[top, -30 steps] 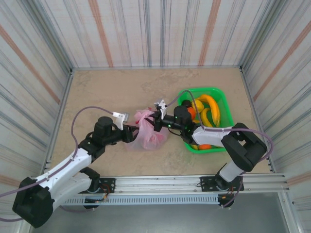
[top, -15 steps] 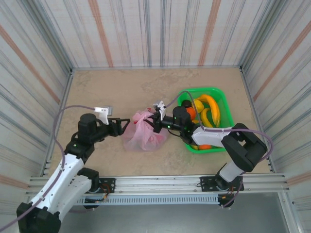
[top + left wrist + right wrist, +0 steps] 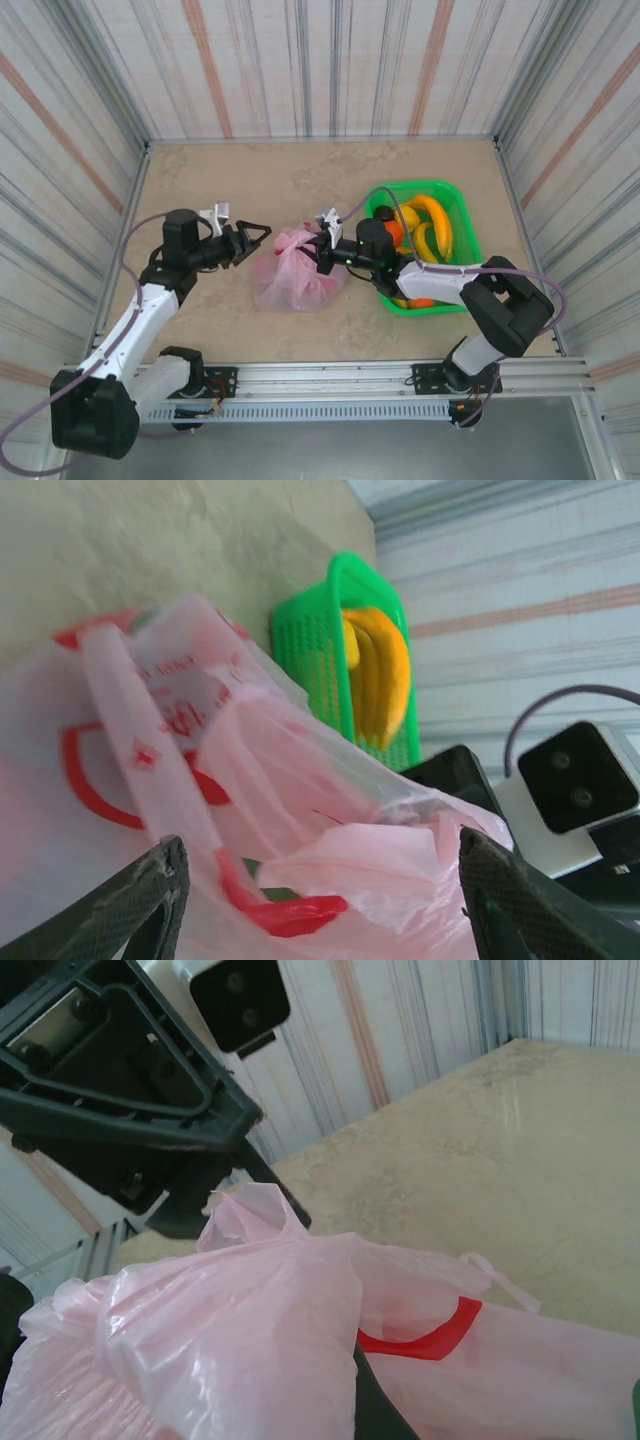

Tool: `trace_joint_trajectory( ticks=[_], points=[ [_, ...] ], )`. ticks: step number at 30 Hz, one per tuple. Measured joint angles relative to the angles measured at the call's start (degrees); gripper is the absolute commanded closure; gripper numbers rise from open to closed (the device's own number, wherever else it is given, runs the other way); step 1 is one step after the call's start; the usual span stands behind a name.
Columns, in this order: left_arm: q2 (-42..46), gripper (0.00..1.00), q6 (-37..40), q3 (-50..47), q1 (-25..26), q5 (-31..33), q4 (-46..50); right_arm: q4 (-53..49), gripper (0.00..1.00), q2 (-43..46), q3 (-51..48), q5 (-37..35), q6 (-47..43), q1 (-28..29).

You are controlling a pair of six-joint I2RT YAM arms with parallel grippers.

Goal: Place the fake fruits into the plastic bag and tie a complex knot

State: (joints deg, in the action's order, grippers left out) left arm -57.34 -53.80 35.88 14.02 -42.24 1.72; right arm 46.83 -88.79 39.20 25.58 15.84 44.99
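Overhead, left gripper (image 3: 262, 238) spread open beside bag (image 3: 295, 283), right gripper (image 3: 322, 252) clenched on its bunched top, red print (image 3: 285, 916) clear from left wrist.

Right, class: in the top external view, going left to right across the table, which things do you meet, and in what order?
left gripper → plastic bag → green basket

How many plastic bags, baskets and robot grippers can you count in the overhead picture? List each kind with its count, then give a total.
pink plastic bag: 1
green basket: 1
grippers: 2 (left gripper, right gripper)
Total: 4
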Motion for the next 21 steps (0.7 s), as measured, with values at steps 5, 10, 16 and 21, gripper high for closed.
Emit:
trace_joint_trajectory(
  ticks=[5,10,16,21],
  points=[
    [-0.4,0.35,-4.3,0.0,3.7,0.0,-2.6,-0.4,1.00,0.0,0.0,0.0,-0.1,0.0],
    [-1.2,0.46,-5.1,0.9,5.8,1.2,-2.0,-1.1,1.00,0.4,0.0,0.0,-0.9,0.0],
    [-2.6,0.65,-5.4,1.3,7.3,2.0,-1.7,-1.7,1.00,0.5,0.3,0.0,-1.3,0.0],
    [-2.8,0.83,-5.3,1.4,7.3,3.1,-1.5,-2.3,1.00,0.6,0.3,0.2,-1.5,0.0]
  ],
)
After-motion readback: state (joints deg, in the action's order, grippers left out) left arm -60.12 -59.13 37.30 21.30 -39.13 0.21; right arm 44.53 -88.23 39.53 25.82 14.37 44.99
